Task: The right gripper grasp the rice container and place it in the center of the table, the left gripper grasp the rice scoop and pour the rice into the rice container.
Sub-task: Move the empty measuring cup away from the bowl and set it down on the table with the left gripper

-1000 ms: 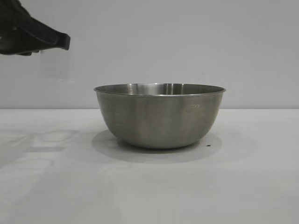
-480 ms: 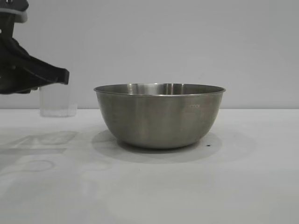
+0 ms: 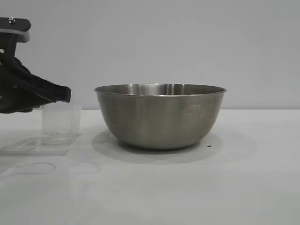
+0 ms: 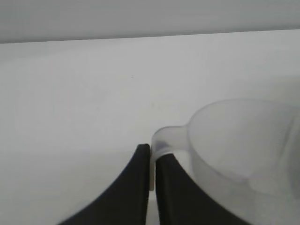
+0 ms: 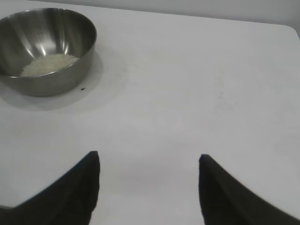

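The steel rice container (image 3: 160, 116) stands in the middle of the white table (image 3: 187, 187). In the right wrist view the rice container (image 5: 44, 49) holds a patch of white rice (image 5: 49, 63). At the left edge my left gripper (image 3: 65, 93) is shut on the loop handle of the frosted rice scoop (image 3: 60, 118), which hangs upright just above or on the table, left of the bowl. In the left wrist view the left gripper (image 4: 152, 152) pinches the handle and the rice scoop (image 4: 243, 150) looks empty. My right gripper (image 5: 149, 159) is open over bare table, well away from the bowl.
A tiny dark speck (image 3: 209, 146) lies on the table beside the bowl's right side. A plain grey wall (image 3: 187, 42) stands behind the table. The table's rounded far corner (image 5: 293, 29) shows in the right wrist view.
My left gripper has come down with the rice scoop, from above bowl-rim height to table level, staying left of the bowl. The bowl has not moved.
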### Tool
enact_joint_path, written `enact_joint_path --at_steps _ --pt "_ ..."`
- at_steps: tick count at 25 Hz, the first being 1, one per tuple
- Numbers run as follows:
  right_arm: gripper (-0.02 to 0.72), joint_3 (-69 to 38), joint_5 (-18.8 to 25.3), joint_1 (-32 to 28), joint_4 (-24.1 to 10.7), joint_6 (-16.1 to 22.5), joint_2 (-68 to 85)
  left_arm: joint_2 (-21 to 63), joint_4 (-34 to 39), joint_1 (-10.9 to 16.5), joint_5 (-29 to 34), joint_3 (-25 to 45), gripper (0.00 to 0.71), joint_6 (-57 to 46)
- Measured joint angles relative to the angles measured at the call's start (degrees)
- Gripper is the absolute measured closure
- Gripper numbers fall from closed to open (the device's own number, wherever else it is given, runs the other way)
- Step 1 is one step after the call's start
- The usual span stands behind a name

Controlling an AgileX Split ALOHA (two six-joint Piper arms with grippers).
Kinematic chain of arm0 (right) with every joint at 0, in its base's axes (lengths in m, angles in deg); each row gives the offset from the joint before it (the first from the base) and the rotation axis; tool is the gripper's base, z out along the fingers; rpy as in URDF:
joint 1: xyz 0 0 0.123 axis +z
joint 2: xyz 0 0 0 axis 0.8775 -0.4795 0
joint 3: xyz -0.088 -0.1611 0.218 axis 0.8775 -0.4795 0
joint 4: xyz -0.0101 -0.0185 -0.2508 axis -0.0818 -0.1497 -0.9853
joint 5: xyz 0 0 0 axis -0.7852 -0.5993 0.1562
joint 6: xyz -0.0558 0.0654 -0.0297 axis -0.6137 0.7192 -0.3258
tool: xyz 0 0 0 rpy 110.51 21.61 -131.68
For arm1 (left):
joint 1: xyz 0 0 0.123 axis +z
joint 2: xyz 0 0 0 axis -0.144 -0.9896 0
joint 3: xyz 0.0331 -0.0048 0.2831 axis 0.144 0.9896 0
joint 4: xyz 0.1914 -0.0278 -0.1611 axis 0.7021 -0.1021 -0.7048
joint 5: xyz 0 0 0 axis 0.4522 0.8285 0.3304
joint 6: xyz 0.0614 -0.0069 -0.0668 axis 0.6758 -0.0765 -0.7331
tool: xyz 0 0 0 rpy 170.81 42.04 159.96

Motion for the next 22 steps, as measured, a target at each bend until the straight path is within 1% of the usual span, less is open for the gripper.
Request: enact_joint_path --at_steps 10,15,22 --pt "0.301 0.0 0.0 0.0 0.0 0.0 0.0 -0.62 0.34 0.0 0.0 0.0 0.71 -1.21" --pt "0.301 0.0 0.0 0.0 0.0 0.0 0.0 -1.87 2.31 0.0 -0.08 0.0 0.71 -2.64" --pt "0.301 0.0 0.0 0.0 0.0 0.0 0.0 -2.13 2.85 0.0 -0.58 0.0 0.71 -2.64"
